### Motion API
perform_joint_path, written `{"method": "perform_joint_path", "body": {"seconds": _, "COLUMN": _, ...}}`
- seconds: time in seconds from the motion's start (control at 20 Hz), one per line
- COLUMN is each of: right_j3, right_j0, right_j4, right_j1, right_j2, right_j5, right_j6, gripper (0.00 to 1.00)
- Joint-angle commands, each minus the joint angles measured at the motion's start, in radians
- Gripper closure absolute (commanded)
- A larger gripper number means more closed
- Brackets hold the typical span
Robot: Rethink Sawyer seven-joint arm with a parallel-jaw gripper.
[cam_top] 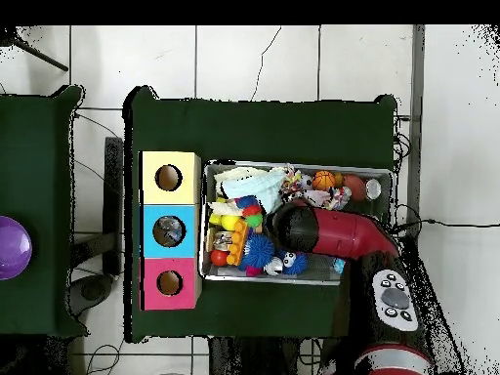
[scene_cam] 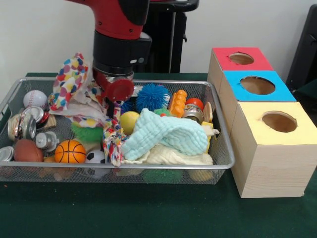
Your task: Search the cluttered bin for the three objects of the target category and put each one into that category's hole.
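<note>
Green counter, full bin (scene_cam: 218, 163). The hand (scene_cam: 113, 91) sits low in a patterned cloth (scene_cam: 74, 82); its grip I cannot tell. Lift straight, shaking loose neighbouring toys.

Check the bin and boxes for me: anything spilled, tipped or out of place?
Nothing has spilled outside the wire bin, and the three boxes stand upright in a row. One oddity: a polka-dot cloth is lifted above the clutter beside the arm, draped rather than lying flat.

- A wire basket (scene_cam: 224, 163) full of toys sits on the table (scene_cam: 148, 213).
- Three boxes (scene_cam: 272, 148) with holes on top stand in a row just right of it.
- A folded cloth (scene_cam: 166, 134) lies atop the toys.
</note>
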Motion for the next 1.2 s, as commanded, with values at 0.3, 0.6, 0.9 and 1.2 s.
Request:
{"method": "perform_joint_path", "body": {"seconds": 0.3, "right_j3": 0.027, "right_j0": 0.075, "right_j4": 0.158, "right_j1": 0.004, "right_j2": 0.087, "right_j5": 0.156, "right_j6": 0.093, "gripper": 1.00}}
{"method": "perform_joint_path", "body": {"seconds": 0.6, "right_j3": 0.049, "right_j0": 0.110, "right_j4": 0.229, "right_j1": 0.018, "right_j2": 0.069, "right_j5": 0.170, "right_j6": 0.134, "gripper": 1.00}}
{"method": "perform_joint_path", "body": {"seconds": 0.9, "right_j3": 0.056, "right_j0": 0.112, "right_j4": 0.238, "right_j1": 0.022, "right_j2": 0.048, "right_j5": 0.251, "right_j6": 0.076, "gripper": 1.00}}
{"method": "perform_joint_path", "body": {"seconds": 1.2, "right_j3": 0.039, "right_j0": 0.144, "right_j4": 0.216, "right_j1": 0.059, "right_j2": 0.001, "right_j5": 0.227, "right_j6": 0.091, "gripper": 1.00}}
